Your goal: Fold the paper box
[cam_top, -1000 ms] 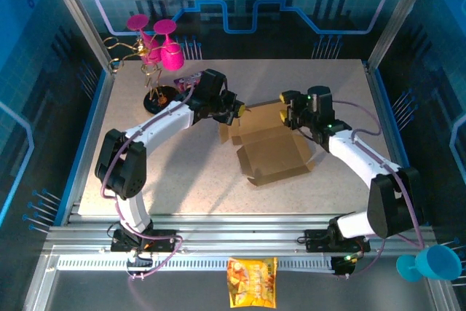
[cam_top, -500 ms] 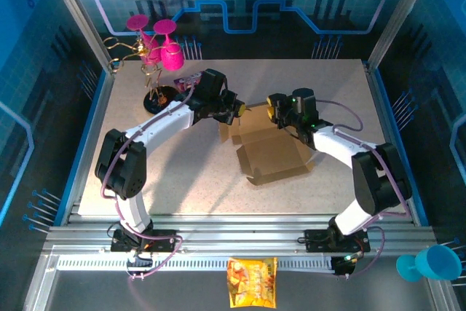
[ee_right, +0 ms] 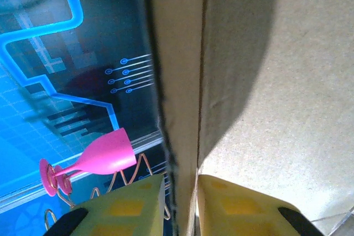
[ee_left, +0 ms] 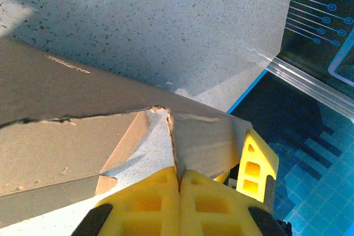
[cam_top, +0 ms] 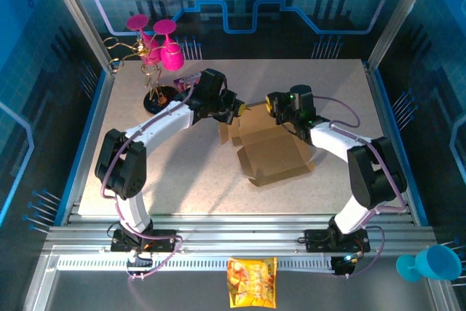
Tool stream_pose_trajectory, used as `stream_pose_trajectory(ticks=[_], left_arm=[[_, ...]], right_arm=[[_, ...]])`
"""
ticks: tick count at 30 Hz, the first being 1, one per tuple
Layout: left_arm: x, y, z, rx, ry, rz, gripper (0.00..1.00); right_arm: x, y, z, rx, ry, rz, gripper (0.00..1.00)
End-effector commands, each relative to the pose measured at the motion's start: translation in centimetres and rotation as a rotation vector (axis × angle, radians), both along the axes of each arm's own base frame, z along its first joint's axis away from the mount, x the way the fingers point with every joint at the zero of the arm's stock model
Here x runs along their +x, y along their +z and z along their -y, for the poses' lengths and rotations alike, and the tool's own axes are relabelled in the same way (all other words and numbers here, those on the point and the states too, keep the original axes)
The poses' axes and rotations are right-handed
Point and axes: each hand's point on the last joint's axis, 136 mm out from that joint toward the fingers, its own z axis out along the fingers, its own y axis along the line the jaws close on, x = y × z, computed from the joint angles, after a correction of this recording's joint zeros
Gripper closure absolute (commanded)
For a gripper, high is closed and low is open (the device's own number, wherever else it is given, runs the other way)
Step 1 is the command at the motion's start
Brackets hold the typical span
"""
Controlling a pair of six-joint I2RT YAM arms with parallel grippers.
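At the far left corner of the paper box (cam_top: 275,154), the left pincer (cam_top: 237,111) is clenched on a thin cardboard flap. In the left wrist view its yellow fingers (ee_left: 149,200) meet tight on the flap's edge, and the brown sheet spreads away to the left with a ragged crease line across it. Just to the right along the box's far edge, the right pincer (cam_top: 274,106) is closing on another panel, which in the right wrist view stands upright between its two yellow fingertips (ee_right: 128,203). The two pincers are near one another but apart. The box itself lies open and partly formed at the middle of the speckled table (cam_top: 145,172), its shallow tray toward the near side and its loose flaps toward the far side. Well beyond the box's far left corner stands a wire stand (cam_top: 151,71) carrying pink goblets (cam_top: 171,54). Well apart from the box on its near side, off the table, lies a yellow snack bag (cam_top: 252,282), and a teal goblet (cam_top: 431,262) sits far off to the near right.
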Motion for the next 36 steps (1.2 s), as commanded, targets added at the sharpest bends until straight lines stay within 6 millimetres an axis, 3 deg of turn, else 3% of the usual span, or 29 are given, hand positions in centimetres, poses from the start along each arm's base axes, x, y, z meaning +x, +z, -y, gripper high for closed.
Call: stream_pose_trajectory(ticks=[1, 10, 13, 16, 18, 20, 22, 25, 28, 31, 36], left_arm=[[0.1, 1.2, -0.1, -0.011, -0.004, 0.025, 1.00], [0.5, 1.9, -0.2, 0.006, -0.032, 0.064, 1.00], [0.7, 3.9, -1.1, 0.075, -0.079, 0.142, 0.65], [0.4, 6.1, -4.1, 0.191, -0.087, 0.224, 0.44], [-0.1, 6.5, -6.4, 0.232, -0.064, 0.252, 0.39], [-0.7, 5.7, -8.5, 0.246, -0.046, 0.239, 0.41], [-1.5, 4.2, -10.2, 0.240, -0.034, 0.207, 0.49], [-3.0, 1.1, -11.2, 0.207, -0.019, 0.156, 0.61], [-4.3, -2.5, -10.9, 0.148, -0.002, 0.113, 0.75], [-4.2, -5.5, -9.9, 0.048, 0.026, 0.114, 0.78], [-1.8, -7.5, -7.6, -0.060, 0.033, 0.188, 0.81]], right_arm=[[0.8, 0.9, -0.6, -0.027, 0.014, 0.028, 0.78], [0.8, 0.7, -0.3, -0.043, 0.008, 0.011, 1.00], [0.6, 1.0, 0.4, -0.052, -0.001, -0.025, 1.00], [0.5, 2.4, 1.2, -0.021, -0.010, -0.043, 1.00], [0.1, 3.2, 1.7, -0.005, -0.008, -0.083, 1.00], [-0.4, 4.4, 2.4, 0.000, -0.014, -0.103, 1.00], [-1.0, 5.5, 3.1, 0.010, -0.037, -0.119, 1.00], [-1.4, 6.6, 4.2, 0.037, -0.070, -0.131, 1.00], [-1.4, 7.0, 4.9, 0.064, -0.084, -0.155, 1.00], [-1.4, 7.3, 5.2, 0.094, -0.096, -0.171, 1.00], [-1.6, 8.2, 5.9, 0.097, -0.108, -0.181, 1.00]])
